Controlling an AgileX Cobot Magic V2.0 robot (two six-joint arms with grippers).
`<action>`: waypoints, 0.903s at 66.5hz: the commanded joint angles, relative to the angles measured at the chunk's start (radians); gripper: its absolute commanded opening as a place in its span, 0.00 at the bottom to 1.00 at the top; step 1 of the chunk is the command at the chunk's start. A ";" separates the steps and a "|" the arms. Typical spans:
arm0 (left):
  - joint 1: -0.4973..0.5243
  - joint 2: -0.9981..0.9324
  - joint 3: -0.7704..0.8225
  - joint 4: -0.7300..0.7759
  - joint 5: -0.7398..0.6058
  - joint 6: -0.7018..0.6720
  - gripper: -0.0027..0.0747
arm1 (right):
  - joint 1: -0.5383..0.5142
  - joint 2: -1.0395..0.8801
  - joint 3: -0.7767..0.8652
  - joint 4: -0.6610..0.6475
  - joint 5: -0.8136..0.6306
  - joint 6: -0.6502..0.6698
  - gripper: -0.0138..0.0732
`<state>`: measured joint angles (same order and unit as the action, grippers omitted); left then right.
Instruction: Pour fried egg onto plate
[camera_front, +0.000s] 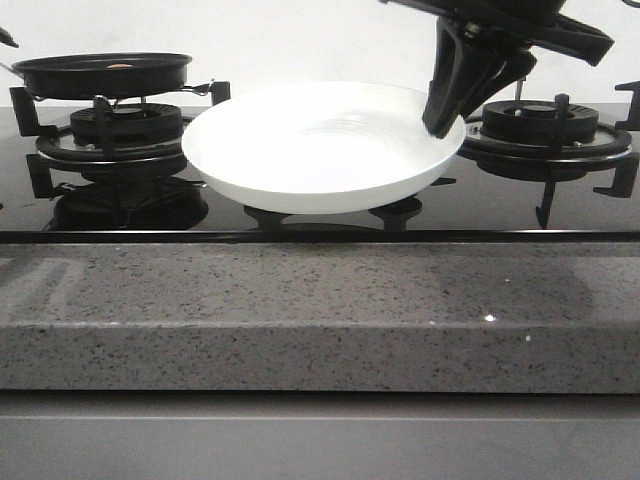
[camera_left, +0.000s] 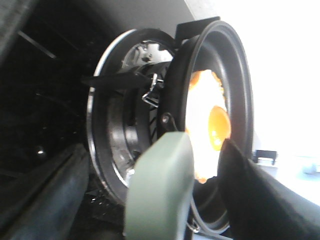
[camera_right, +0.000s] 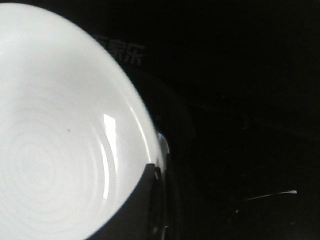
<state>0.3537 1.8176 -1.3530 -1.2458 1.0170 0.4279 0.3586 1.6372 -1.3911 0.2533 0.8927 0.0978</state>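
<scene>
Even, bright light washes the front view, where the white plate (camera_front: 320, 150) nearly blends into the pale wall and the glossy black hob (camera_front: 500, 205) mirrors the burner grates. The speckled tabletop (camera_front: 320, 300) edge is sharp, with one pinpoint glint. In the left wrist view the background is blown out to white; the fried egg (camera_left: 210, 125) glows, and the near green handle (camera_left: 162, 190) is soft and out of focus. The right wrist view is harshly split: overexposed plate with a streak of glare, the surroundings almost black.
</scene>
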 joint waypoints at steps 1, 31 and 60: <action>0.002 -0.035 -0.034 -0.092 0.032 0.013 0.71 | -0.002 -0.040 -0.025 0.009 -0.037 0.000 0.08; 0.051 -0.023 -0.034 -0.231 0.153 0.055 0.71 | -0.002 -0.040 -0.025 0.009 -0.037 0.000 0.08; 0.053 -0.018 -0.034 -0.226 0.161 0.055 0.57 | -0.002 -0.040 -0.025 0.009 -0.037 0.000 0.08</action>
<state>0.4044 1.8426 -1.3552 -1.3984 1.1510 0.4762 0.3586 1.6372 -1.3911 0.2533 0.8927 0.0978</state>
